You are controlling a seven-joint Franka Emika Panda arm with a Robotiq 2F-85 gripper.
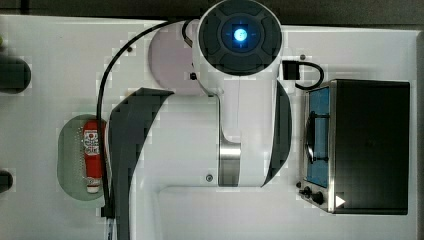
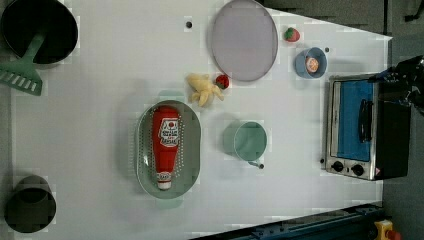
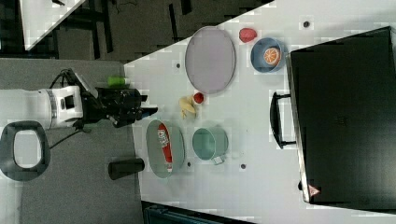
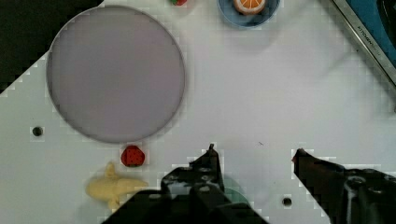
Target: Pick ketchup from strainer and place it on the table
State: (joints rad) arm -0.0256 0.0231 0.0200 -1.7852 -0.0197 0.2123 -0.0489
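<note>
Lying flat inside the strainer (image 2: 192, 145), the ketchup (image 2: 166, 145) is seen with its white cap toward the bottom of the left view and its label facing up. The strainer is set on the table (image 2: 100, 125), near the green cup (image 2: 250, 141), which stands at the left view's right of it. Above the cup in the left view, a yellow banana toy (image 2: 202, 89) and a strawberry (image 2: 223, 81) are found close together, just below the round plate (image 2: 243, 40). A second strawberry (image 2: 292, 34) and a blue bowl (image 2: 301, 64) holding an orange slice (image 2: 312, 64) are placed to the left view's right of the plate. A toaster oven (image 2: 367, 127) is seen at the left view's right edge of the table.

The gripper (image 4: 254, 154) is held well above the table, and in the wrist view its two dark fingers (image 4: 208, 163) are spread wide apart with nothing between them; white tabletop is seen through the gap. In the right view the gripper (image 3: 148, 111) is shown at the end of the arm (image 3: 60, 107), up and to the right view's left of the strainer (image 3: 154, 149), well apart from the ketchup (image 3: 164, 145). In the top view the ketchup (image 1: 92, 152) is shown in the strainer (image 1: 67, 160) at the top view's left of the arm's body.
</note>
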